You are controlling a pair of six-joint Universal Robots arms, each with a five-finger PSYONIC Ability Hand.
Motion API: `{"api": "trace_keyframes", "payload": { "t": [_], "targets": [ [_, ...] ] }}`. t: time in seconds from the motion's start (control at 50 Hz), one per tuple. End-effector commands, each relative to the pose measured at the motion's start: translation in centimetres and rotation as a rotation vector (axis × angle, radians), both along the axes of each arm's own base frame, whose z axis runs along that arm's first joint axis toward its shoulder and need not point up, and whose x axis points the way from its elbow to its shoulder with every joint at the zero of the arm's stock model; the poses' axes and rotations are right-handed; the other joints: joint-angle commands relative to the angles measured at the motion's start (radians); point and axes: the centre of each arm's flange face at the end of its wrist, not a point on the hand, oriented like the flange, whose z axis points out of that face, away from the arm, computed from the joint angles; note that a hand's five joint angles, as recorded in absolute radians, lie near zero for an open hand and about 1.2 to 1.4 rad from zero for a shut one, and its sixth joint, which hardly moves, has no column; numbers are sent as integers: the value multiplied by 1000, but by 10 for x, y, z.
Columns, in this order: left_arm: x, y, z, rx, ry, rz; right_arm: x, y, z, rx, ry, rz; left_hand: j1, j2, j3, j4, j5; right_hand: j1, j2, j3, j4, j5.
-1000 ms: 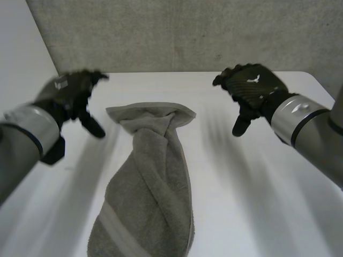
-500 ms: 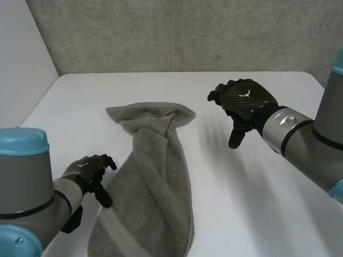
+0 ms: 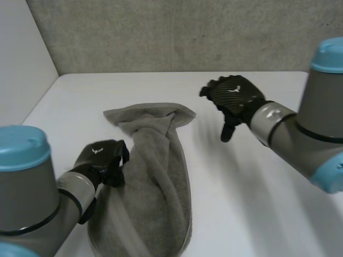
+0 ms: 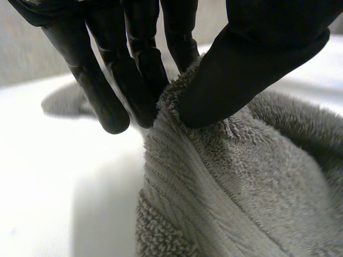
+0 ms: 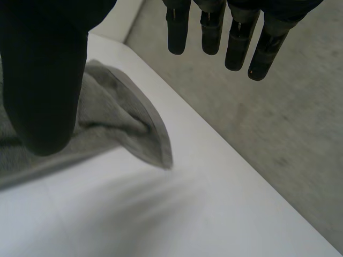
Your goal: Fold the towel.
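Grey terry towel [image 3: 155, 182] lies lengthwise on the white counter [image 3: 257, 203], bunched and twisted into a long shape. Its far end fans out into a wide flat hem. Just under the hem the cloth narrows to a twisted neck. The near end broadens again, with a paler woven band across it

The left hand [image 3: 102, 158] is at the towel's left edge, roughly mid-length. In the left wrist view the thumb [image 4: 252, 69] presses onto a raised fold of that edge and the fingers [image 4: 134, 75] sit against the fold's other side. The cloth is pinched between them, so this hand is grasping the towel

The right hand [image 3: 233, 96] is over bare counter, to the right of the towel's far right corner and apart from the cloth. In the right wrist view its fingers are straight and the thumb is spread well away, with nothing between: released, holding nothing. The towel's far corner lies below, on the thumb side

A grey textured wall [image 3: 177, 32] stands behind the counter's far edge
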Motion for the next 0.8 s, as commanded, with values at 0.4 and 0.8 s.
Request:
{"api": "trace_keyframes", "payload": {
  "t": [0.4, 0.8],
  "targets": [
    [15, 49, 33, -56, 28, -45, 111, 19, -125, 48, 102, 503, 240, 184, 187, 184, 201, 531, 505, 525, 505, 516],
    [-4, -28, 92, -389, -31, -10, 47, -18, 52, -389, -6, -129, 240, 184, 187, 184, 201, 1189, 1163, 1183, 1163, 1174]
  ]
}}
